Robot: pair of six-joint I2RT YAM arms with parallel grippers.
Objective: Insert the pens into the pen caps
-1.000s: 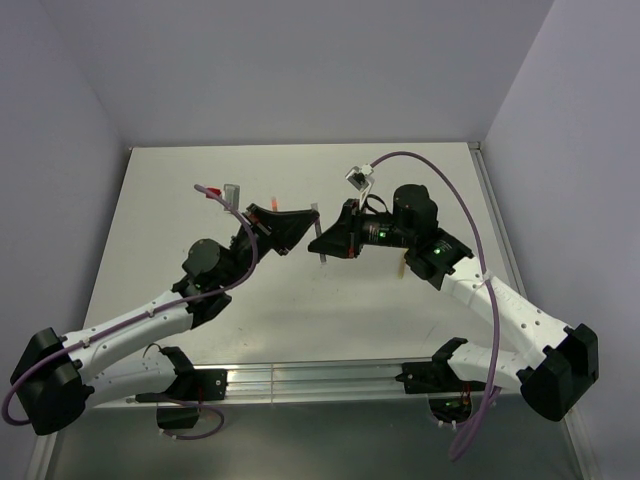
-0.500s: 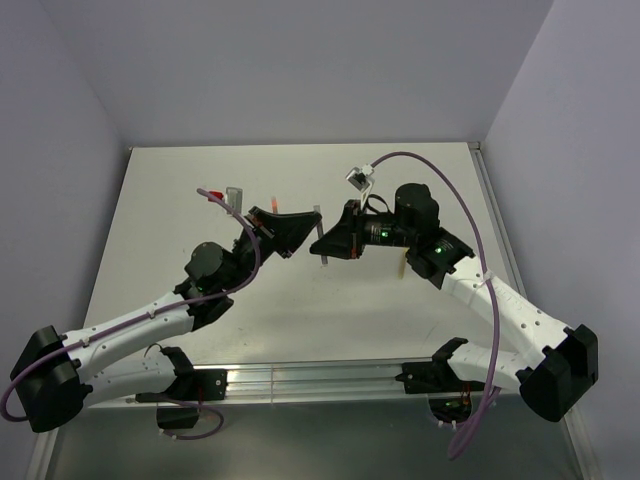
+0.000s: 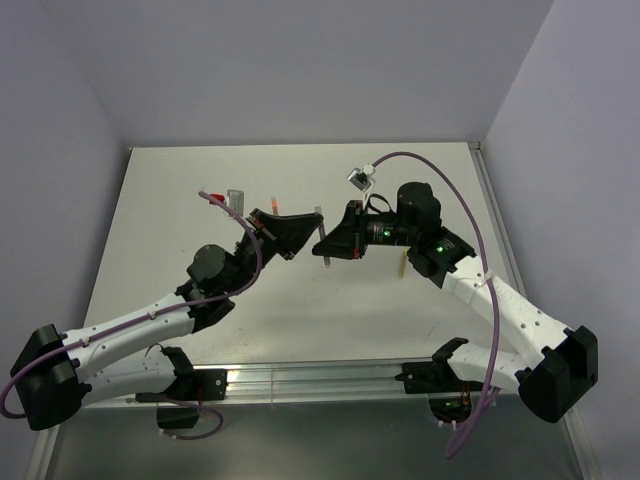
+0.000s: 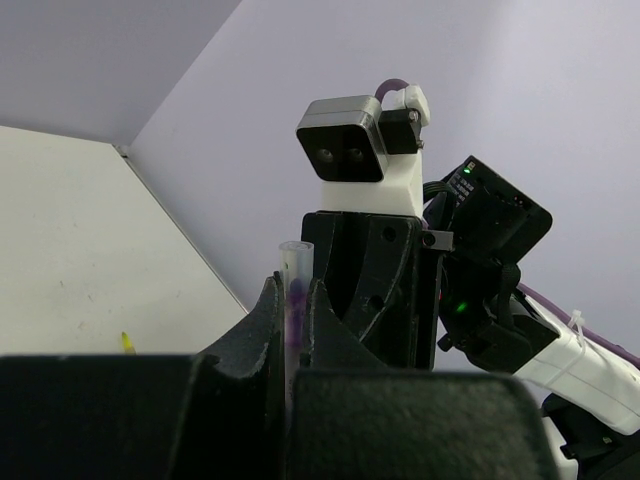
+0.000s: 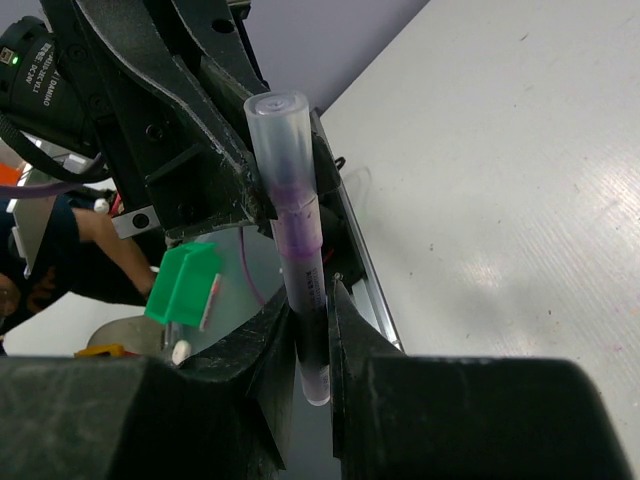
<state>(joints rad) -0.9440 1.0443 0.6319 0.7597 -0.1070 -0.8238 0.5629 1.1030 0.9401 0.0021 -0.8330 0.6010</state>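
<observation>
The dark purple-grey pen point(image 5: 306, 290) slants between the fingers of my right gripper point(image 5: 310, 315), which is shut on its barrel. The pale lilac-pink cap point(image 5: 280, 130) sits over the pen's upper end. My left gripper point(image 4: 291, 300) is shut on that cap point(image 4: 292, 275), and purple shows inside it. In the top view the two grippers, left point(image 3: 298, 236) and right point(image 3: 322, 244), meet nose to nose above the table's middle with the pen point(image 3: 320, 240) between them. The other caps do not show.
An orange-red stick point(image 3: 271, 201) lies behind the left gripper. A small yellowish piece point(image 3: 403, 264) lies beside the right arm, and a yellow-green tip point(image 4: 127, 342) shows on the table. A metal rail point(image 3: 300, 380) runs along the near edge. Walls close in the table.
The left arm has edged slightly right and forward, toward the right gripper. Both grippers keep their hold, and the right arm has barely moved.
</observation>
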